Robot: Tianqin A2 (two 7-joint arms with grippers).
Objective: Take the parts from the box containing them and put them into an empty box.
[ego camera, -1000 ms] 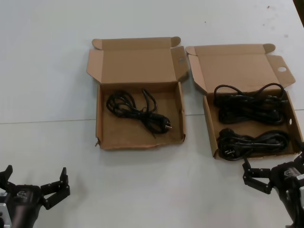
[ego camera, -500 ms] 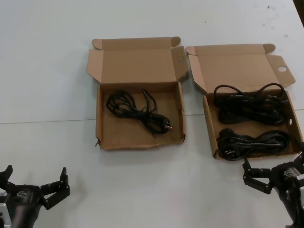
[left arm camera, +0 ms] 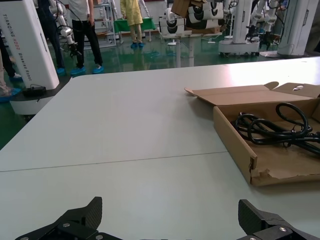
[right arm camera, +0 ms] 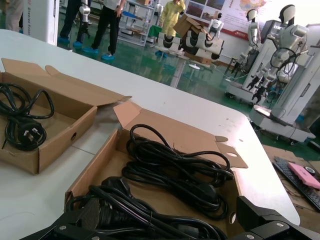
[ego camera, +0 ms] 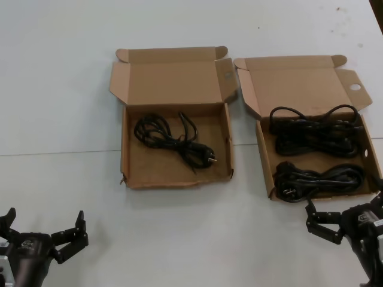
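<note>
Two bundled black cables lie in the right-hand box [ego camera: 265, 161], whose lid flap has a round hole: a far bundle [ego camera: 314, 131] and a near bundle [ego camera: 317, 179]. The left-hand box [ego camera: 127, 149], ragged at its near corner, holds one loose cable [ego camera: 173, 140]. My right gripper [ego camera: 345, 210] hovers open just in front of the right box's near wall. In the right wrist view it [right arm camera: 167, 218] looks over the near bundle [right arm camera: 145, 205] with nothing between its fingers. My left gripper [ego camera: 45, 220] is open, low at the near left, short of the ragged box [left arm camera: 235, 145].
Both boxes have their lids folded back over the white table [ego camera: 72, 89]. A seam [ego camera: 60, 153] crosses the tabletop at mid-depth. Beyond the table are a green floor, people [left arm camera: 85, 30] and other robots [right arm camera: 280, 45].
</note>
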